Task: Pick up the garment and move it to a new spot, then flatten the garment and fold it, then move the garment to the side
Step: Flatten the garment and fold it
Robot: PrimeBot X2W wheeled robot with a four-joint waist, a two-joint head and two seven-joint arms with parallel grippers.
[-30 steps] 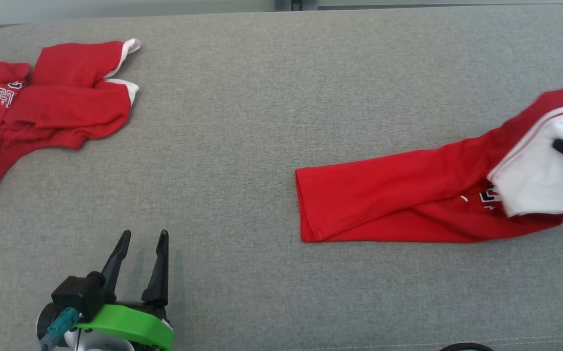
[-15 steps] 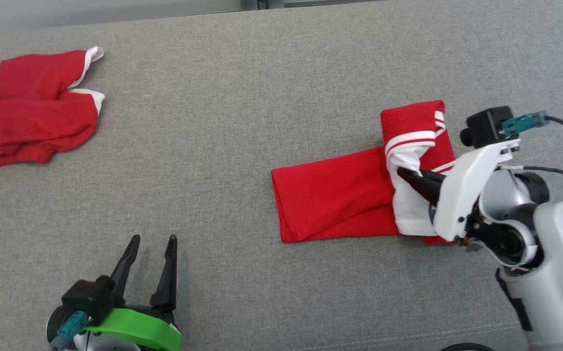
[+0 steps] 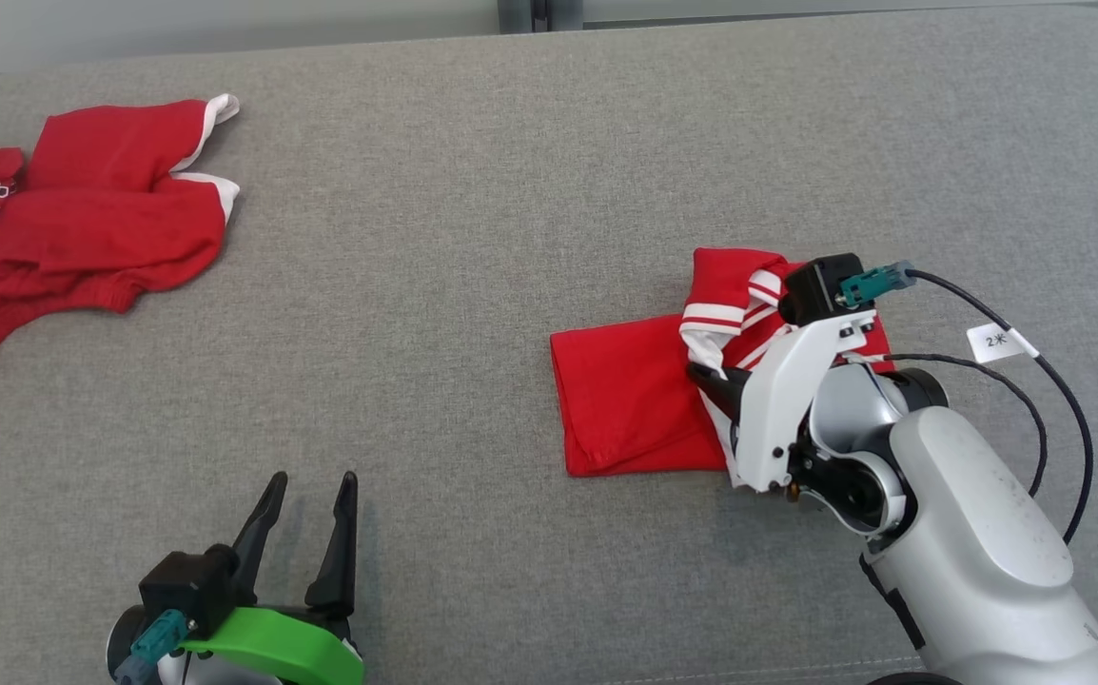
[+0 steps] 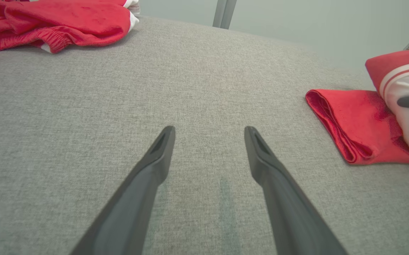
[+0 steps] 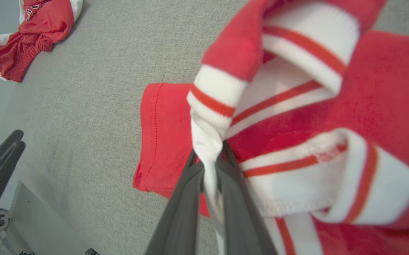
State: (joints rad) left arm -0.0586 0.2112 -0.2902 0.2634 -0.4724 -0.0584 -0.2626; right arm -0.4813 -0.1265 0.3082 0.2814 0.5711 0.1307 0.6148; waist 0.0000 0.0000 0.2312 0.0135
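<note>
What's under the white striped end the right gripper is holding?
Beneath the striped end lies the garment's own red folded part. Farther right, the right gripper and arm cover it.

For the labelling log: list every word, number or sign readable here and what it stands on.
"2米" (second sign small, uncertain): white tag on the black cable.
White lettering, perhaps "ST": crumpled red garment, creased and cut off, not readable in full.
Folded red garment: no text shows.

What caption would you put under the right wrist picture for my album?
Right claw pinching the white edge of a folded red garment on the grey surface.
</note>
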